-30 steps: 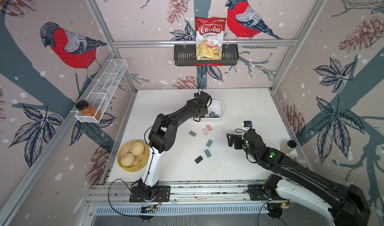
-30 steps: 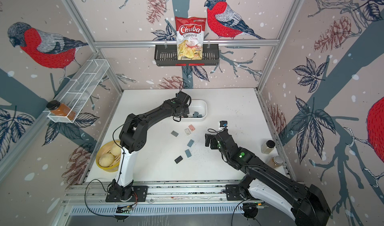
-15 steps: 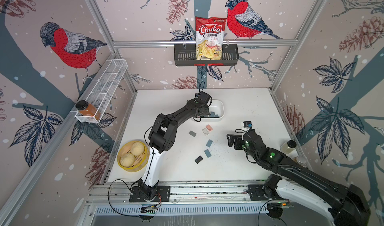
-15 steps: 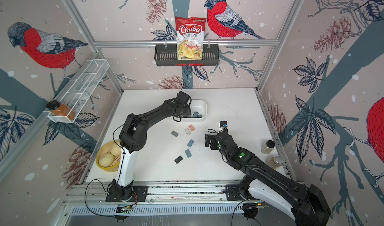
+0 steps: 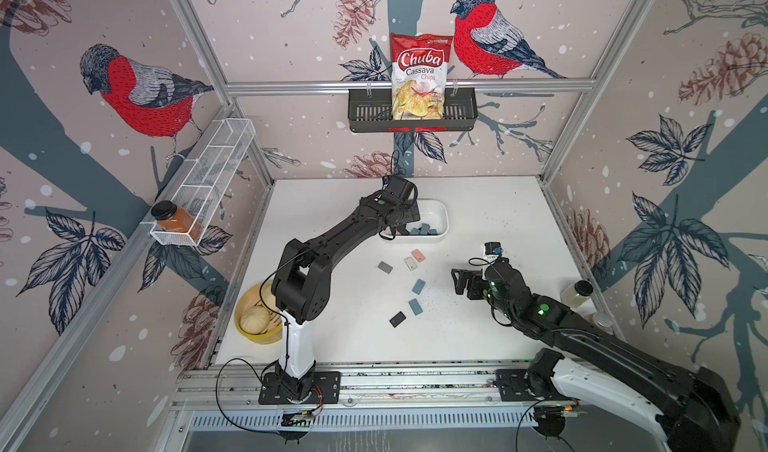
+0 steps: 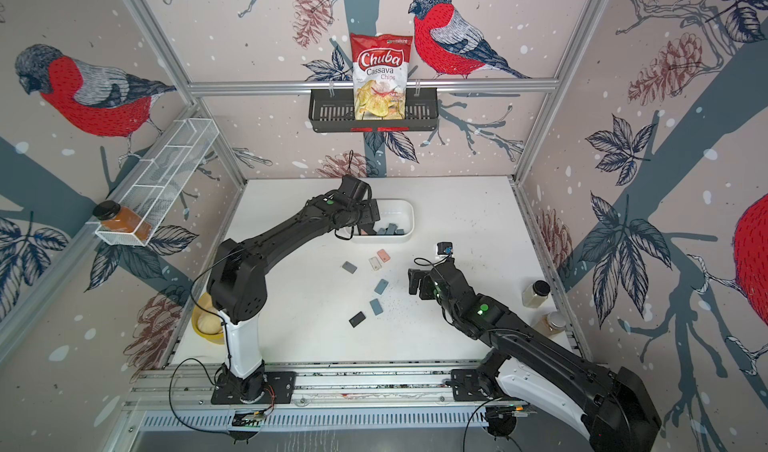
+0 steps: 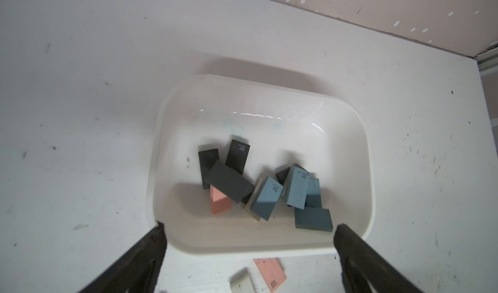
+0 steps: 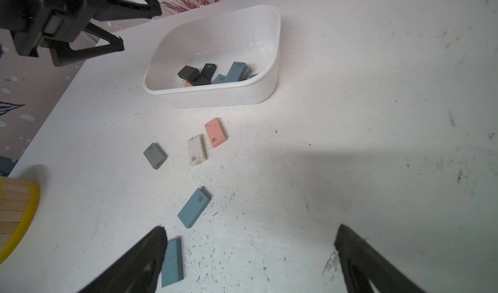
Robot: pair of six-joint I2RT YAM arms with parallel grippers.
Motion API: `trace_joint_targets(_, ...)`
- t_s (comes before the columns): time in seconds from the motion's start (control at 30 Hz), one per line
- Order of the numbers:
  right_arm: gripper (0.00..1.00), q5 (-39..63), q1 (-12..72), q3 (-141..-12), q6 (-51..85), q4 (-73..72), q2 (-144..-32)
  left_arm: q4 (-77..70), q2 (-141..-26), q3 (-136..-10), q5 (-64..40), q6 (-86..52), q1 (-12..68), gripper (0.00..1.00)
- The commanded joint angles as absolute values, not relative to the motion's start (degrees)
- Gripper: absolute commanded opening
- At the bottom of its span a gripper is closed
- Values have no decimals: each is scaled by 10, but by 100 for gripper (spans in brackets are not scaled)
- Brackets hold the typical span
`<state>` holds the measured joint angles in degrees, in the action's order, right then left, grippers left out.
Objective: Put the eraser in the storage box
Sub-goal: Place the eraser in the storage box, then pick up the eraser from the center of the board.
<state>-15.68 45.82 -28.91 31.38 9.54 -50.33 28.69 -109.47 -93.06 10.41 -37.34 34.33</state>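
- Left gripper (image 7: pixel 249 227) — clamped a second ago, now spread wide and empty above the storage box (image 7: pixel 269 103).
- Dark eraser (image 7: pixel 229 183) lying inside atop the pile (image 7: pixel 296 189) — likely the one just delivered.
- Right gripper (image 8: pixel 249 232) jaws apart, holding nothing; loose erasers (image 5: pixel 418 286) yet to collect.

White storage box (image 8: pixel 215 100) with erasers (image 8: pixel 237 72) inside, pink eraser (image 8: pixel 215 132) and others loose nearby, right pincer (image 8: pixel 250 231) spread wide

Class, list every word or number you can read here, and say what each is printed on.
"Chuba Cassava Chips": red-and-white foil bag in black slotted basket.
"4B": black rubber eraser in white plastic storage box.
"4B": blue rubber eraser lying on white table.
Bag's small print: too small to read.
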Motion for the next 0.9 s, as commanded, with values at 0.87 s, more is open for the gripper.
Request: trace_joint_targets(0.87,100,-158,649,-319,375,17,-715,201,-468,-333,149,-472,426,97)
